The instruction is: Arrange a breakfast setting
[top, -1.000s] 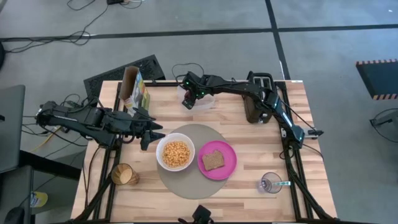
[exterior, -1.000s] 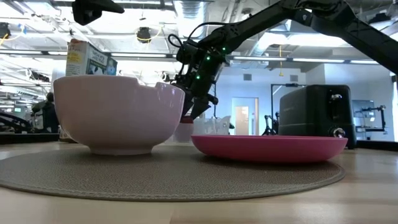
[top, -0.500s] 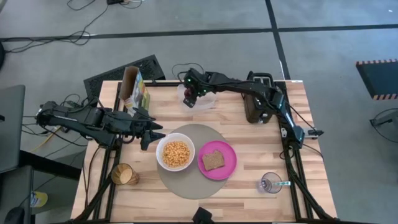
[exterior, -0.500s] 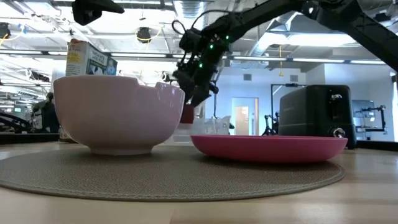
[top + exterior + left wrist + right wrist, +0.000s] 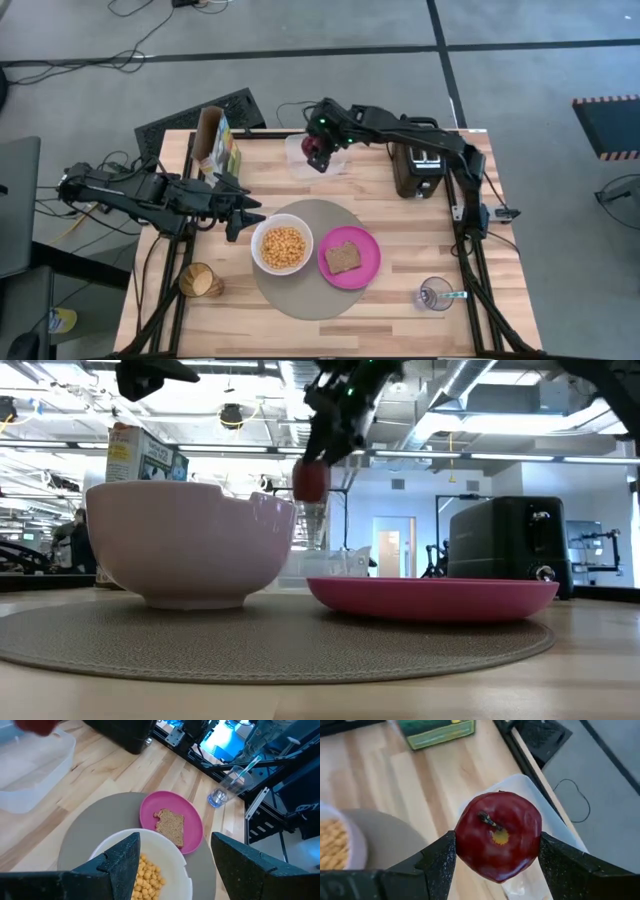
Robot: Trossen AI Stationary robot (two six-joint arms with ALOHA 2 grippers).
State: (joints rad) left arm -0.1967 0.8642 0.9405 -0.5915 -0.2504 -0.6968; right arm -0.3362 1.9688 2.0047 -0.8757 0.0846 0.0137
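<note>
While right gripper [image 5: 495, 851] jaws clamp the small red apple [image 5: 498, 835] across its smooth, rigid, slippery sides, left gripper [image 5: 172, 855] waits wide.

We see bowl [image 5: 281, 246] left, plate [image 5: 349, 257] right, both on mat [image 5: 300, 297]; toast [image 5: 343, 258] on plate. Tub [image 5: 318, 157] behind mat, toaster [image 5: 420, 172] to its right. Glass [image 5: 435, 294] front-right w/ straw [image 5: 452, 295] in it.

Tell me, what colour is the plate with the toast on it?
Bright magenta pink plate; the left wrist view shows it best.
</note>
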